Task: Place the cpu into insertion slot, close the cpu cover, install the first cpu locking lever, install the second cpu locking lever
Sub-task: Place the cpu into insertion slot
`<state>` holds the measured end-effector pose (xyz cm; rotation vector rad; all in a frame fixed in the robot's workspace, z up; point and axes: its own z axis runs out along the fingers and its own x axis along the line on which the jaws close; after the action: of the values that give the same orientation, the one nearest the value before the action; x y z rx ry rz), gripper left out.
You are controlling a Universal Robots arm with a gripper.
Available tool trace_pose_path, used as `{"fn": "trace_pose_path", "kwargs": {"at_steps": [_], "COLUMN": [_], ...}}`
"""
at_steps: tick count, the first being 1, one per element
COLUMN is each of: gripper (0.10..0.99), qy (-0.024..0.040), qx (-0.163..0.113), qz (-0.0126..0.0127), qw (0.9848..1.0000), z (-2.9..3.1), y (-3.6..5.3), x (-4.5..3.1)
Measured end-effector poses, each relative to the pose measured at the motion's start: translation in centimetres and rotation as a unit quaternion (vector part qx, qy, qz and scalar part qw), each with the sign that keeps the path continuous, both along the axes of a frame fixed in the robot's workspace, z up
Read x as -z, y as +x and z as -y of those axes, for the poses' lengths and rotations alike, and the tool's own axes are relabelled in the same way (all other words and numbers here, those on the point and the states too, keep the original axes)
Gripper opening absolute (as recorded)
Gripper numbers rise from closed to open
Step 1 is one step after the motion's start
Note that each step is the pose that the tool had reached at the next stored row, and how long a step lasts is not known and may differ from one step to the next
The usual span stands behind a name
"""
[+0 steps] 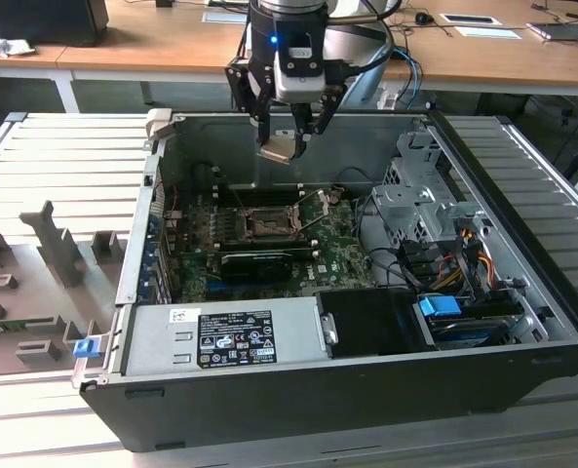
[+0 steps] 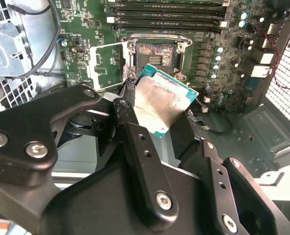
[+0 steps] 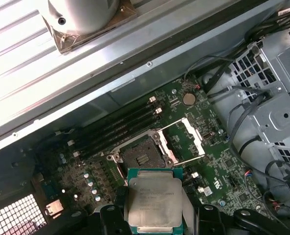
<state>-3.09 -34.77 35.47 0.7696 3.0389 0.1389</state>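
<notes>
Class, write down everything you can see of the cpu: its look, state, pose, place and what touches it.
The cpu is a small flat square chip: a pale silvery metal lid, dull and smudged, on a green board rim. The gripper is shut on it, pinching opposite edges. It hangs tilted in the air above the motherboard, clear of the empty socket, whose cpu cover is swung open.

Only print too small to read, on the black label [image 1: 236, 338] near the front edge of the case [image 1: 269, 409] and on the cpu [image 3: 154, 200].
</notes>
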Motion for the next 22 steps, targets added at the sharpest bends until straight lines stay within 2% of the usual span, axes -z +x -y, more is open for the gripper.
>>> {"fn": "trace_pose_path", "kwargs": {"at_steps": [9,22], "gripper": [0.529,0.529], "qy": [0.0,0.0001], "qx": [0.023,0.057], "qz": [0.0,0.0], "qw": [0.9997,0.9984], "z": [0.0,0.0], "y": [0.0,0.0], "x": [0.01,0.06]}}
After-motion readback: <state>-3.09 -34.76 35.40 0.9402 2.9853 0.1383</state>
